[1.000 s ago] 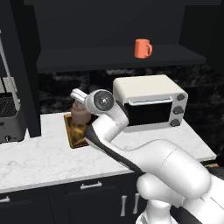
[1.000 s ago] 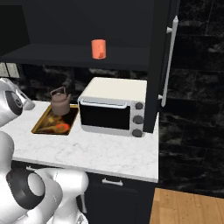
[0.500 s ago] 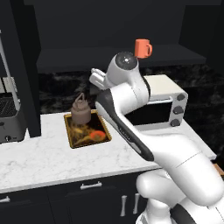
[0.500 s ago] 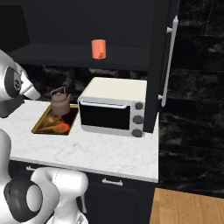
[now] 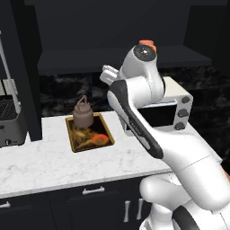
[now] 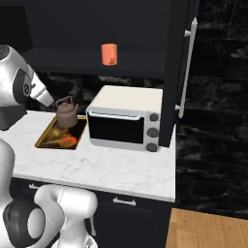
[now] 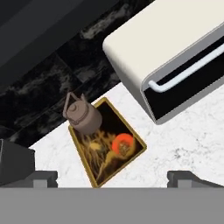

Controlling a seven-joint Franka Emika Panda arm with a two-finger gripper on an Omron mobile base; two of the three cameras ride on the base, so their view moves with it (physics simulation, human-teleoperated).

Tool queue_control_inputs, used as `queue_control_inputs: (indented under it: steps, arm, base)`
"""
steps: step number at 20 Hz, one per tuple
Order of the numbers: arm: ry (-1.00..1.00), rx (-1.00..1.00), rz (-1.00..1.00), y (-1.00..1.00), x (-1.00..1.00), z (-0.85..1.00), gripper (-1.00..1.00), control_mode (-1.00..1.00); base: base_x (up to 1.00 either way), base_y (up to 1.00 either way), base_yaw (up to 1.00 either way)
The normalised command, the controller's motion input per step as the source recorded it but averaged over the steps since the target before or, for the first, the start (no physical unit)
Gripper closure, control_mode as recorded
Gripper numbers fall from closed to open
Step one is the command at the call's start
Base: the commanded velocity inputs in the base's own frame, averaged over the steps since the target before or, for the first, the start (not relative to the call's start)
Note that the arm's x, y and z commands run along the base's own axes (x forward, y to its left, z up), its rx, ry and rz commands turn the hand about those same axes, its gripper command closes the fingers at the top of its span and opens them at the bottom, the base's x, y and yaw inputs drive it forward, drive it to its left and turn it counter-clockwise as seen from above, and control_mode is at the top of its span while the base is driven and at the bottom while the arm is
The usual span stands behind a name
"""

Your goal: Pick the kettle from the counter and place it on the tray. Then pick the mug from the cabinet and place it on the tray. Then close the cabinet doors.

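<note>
Far left of the left base view: a dark grey appliance (image 5: 10, 121) standing on the counter (image 5: 54, 161), partly cut by the frame edge. Left of centre: the tray (image 5: 101, 128), flat on the marble, with the kettle (image 5: 83, 114) sitting upright on its rear end, handle arched on top. Centre to lower right: the white arm, rising from the lower right corner and bending up in front of the toaster oven (image 5: 179, 110). Upper centre, just above the arm's top joint: a sliver of the mug (image 5: 147, 43) peeking out on the cabinet (image 5: 90, 45) shelf.

Left edge of the right base view: arm again, beside the tray (image 6: 46, 140) and the kettle (image 6: 66, 112) on its far end. Upper left of centre: the mug (image 6: 109, 54), upright on the dark cabinet shelf, well above the counter (image 6: 111, 169). Centre: the toaster oven (image 6: 125, 125), just right of the tray. Right of centre: one of the cabinet doors (image 6: 181, 72) swung open, edge-on, with its long silver bar handle.

Hand view, left to right: kettle (image 7: 82, 116) at centre left on the upper corner of the tray (image 7: 131, 151), toaster oven (image 7: 175, 52) in the upper right. Gripper (image 7: 112, 178) at the bottom edge, fingertips spread wide apart, empty, hovering well above the tray.
</note>
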Motion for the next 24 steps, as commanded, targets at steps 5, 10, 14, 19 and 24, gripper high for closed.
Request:
queue_control_inputs:
  steps: [5,10,14,19,24]
  arm:
    - [-0.06,-0.04,0.38,-0.96,-0.02,0.00,-1.00,-1.00]
    - [-0.06,-0.10,0.57,-0.93,-0.01,0.00,-1.00,-1.00]
    - [-0.01,-0.10,0.32,-0.38,-0.01,0.00,-1.00,-1.00]
    - [0.00,-0.01,-0.02,0.00,0.04,0.11,-1.00,-1.00]
    - [-0.03,-0.01,-0.08,-0.07,0.21,0.25,-1.00,-1.00]
  base:
    - [0.00,0.00,0.00]
    - [0.00,0.00,0.00]
    - [0.00,0.00,0.00]
    - [0.00,0.00,0.00]
    - [0.00,0.00,0.00]
